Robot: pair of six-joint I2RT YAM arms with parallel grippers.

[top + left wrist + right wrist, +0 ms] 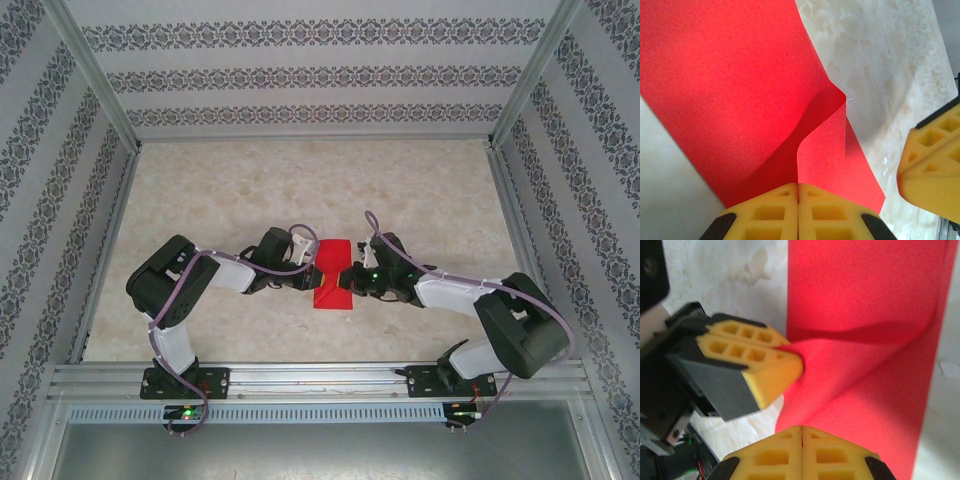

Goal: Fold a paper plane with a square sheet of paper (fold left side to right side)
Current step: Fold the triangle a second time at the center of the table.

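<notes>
Began at the near edge of the tabletop [300, 345], by the two arm bases [185, 380]. Found, a little further in, the left gripper [312, 270] clamped tight on the square sheet of paper [331, 292], with a raised stretch of its left edge nipped between the yellow fingertips [770, 212] and curled softly up off the table. Checked that pinch from the right wrist view: same gripper tip, biting the raised red flap. Saw the right gripper [347, 277] closed too, jaws pressed together at the sheet's right edge. Could not tell whether pinning the paper, holding it or merely resting beside it. Placed the sheet about midway across the tabletop, nearer the near edge than the far one, directly between the two grippers and flat apart from the raised part. Read its outline from above as taller than wide, possibly doubled once already, but could not count layers. Judged the job early: left side gripped and raised but not yet carried over to the right side, no crease pressed along the curl, no diagonal nose folds, no sharp tip, no dart shape. Noted, beyond the paper, marbled tabletop running on to the far edge.
</notes>
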